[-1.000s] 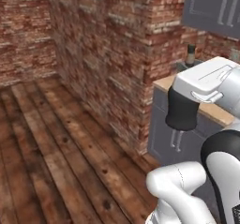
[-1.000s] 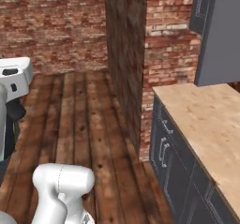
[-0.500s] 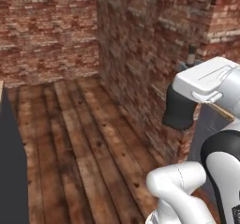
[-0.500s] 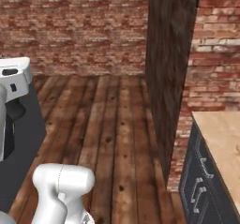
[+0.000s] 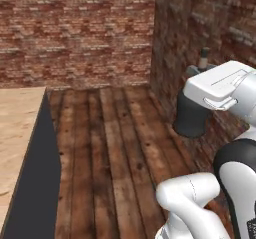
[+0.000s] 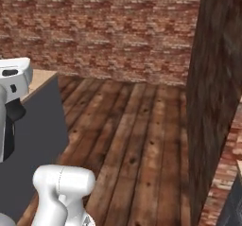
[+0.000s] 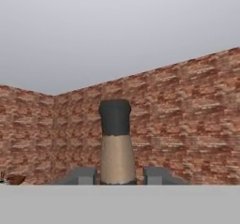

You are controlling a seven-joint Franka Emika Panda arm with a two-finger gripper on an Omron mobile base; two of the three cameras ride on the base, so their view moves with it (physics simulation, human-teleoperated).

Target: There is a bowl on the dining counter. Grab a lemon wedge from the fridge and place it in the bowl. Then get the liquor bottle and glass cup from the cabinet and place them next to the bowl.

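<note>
Hand view: tool (image 7: 116, 175) level, clamping upright liquor bottle (image 7: 115, 143)

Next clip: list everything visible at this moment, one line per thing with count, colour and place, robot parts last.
liquor bottle: one, tan neck with dark cap, upright between the end effector fingers.
brick walls: red-brown, behind and to the right.
wooden floor: dark brown planks, centre.
counter: one, light tan top with dark side, at left.
end effector: one, grey fingers, closed on the bottle neck.
arm: one, white with dark joints, lower right of the left base view.
</note>
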